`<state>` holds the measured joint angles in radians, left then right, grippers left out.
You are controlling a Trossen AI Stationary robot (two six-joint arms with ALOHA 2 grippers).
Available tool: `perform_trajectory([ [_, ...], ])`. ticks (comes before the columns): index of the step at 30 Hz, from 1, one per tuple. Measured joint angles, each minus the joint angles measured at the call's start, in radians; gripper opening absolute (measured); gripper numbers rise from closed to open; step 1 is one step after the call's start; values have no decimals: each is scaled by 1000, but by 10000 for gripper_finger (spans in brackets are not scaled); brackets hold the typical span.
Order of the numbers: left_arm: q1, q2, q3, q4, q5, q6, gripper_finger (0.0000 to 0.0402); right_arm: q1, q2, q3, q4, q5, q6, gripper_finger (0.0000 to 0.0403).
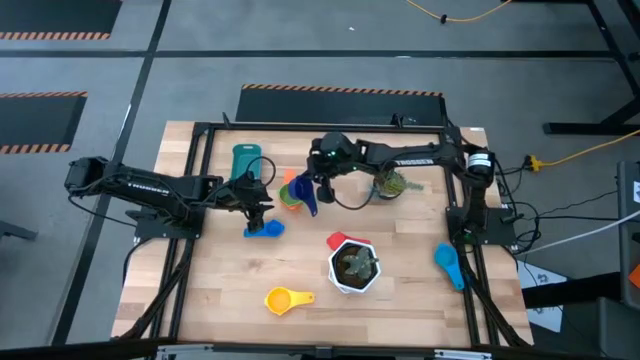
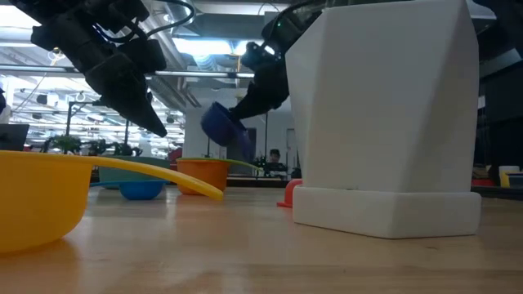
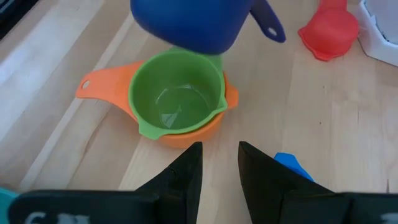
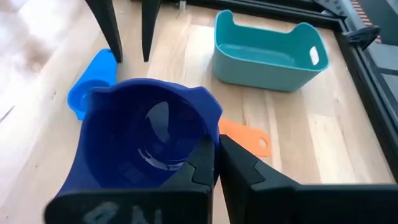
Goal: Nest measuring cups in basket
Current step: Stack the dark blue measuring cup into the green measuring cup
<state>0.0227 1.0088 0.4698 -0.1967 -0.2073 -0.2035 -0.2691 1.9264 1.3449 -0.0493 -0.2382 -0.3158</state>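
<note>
Dark blue cup is clamped in the closed right gripper, frame centre, above the green cup nested in the orange cup. Left gripper is parted slightly, empty. Basket sits upper left.

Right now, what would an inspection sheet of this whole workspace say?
Surface: wooden table.
Job's things: green cup nested in orange cup; dark blue cup held above them; basket holds nothing; yellow cup, red cup, two light blue cups loose.
Clutter: white plant pot.
Grippers: left gripper slightly open, holding nothing; right gripper shut on dark blue cup.
Cables: yellow cable on floor.
Surroundings: person far behind.
</note>
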Motion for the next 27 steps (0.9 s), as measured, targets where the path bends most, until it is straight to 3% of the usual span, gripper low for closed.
perform_trajectory([
  [27,0,0,0,5,0,0,96,0,33,0,54,-1,43,43],
])
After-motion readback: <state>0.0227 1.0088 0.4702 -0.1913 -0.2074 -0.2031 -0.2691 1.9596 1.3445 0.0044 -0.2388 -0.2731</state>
